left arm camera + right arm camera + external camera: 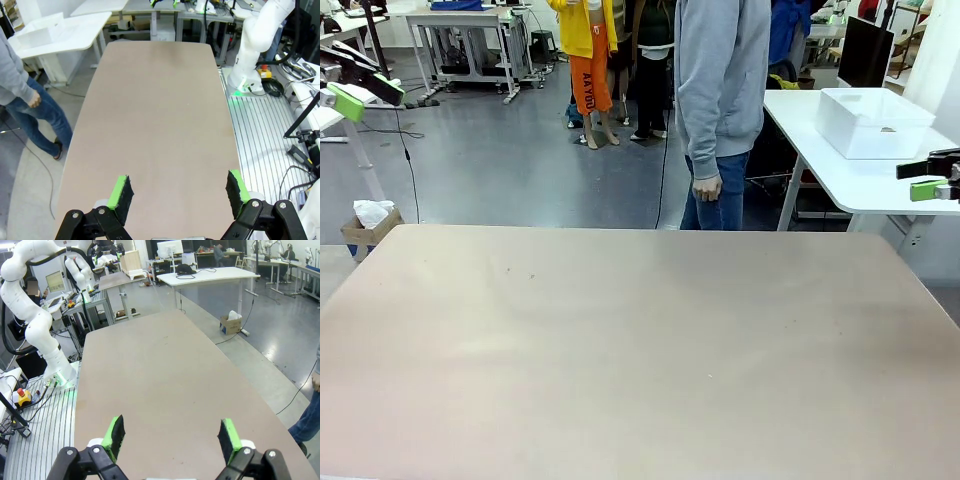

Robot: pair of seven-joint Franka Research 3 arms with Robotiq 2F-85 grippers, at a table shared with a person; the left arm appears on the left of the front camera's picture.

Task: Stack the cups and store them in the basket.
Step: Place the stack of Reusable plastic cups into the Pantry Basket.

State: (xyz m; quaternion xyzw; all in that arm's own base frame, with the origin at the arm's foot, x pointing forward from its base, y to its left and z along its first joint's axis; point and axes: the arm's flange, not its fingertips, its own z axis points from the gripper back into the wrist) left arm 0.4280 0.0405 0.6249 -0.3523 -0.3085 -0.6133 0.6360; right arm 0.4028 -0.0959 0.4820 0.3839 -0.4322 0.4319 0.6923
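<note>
**Both arms held back at the table's sides, jaws apart; a white bin sits on another table**

The left gripper [348, 98] shows at the far left edge of the front view, raised well above the table [620, 340] and off to its side, its green pads pointing in toward the middle. In the left wrist view the same gripper [177, 192] looks along the length of the tabletop [160, 100], its two fingers [121, 192] standing wide apart with nothing between them.

The right gripper [932, 178] enters at the right edge of the front view, also lifted above the table's level and beside its far right corner. Its own camera shows the gripper [172, 435] spread wide, the green pads [115, 432] well apart with bare tabletop [165, 380] visible between them; it holds nothing.

A person [720, 100] in a grey hooded top and blue jeans stands at the far side of the table, one hand [706, 188] hanging loose at the side, holding nothing.

A white bin [873, 122] rests on a separate white side table [850, 175] beyond the far right corner of the work table. It lies just behind the right gripper in the front view and well apart from the left gripper. In the left wrist view the same bin [40, 34] appears on that side table at the upper left, beyond the person.
</note>
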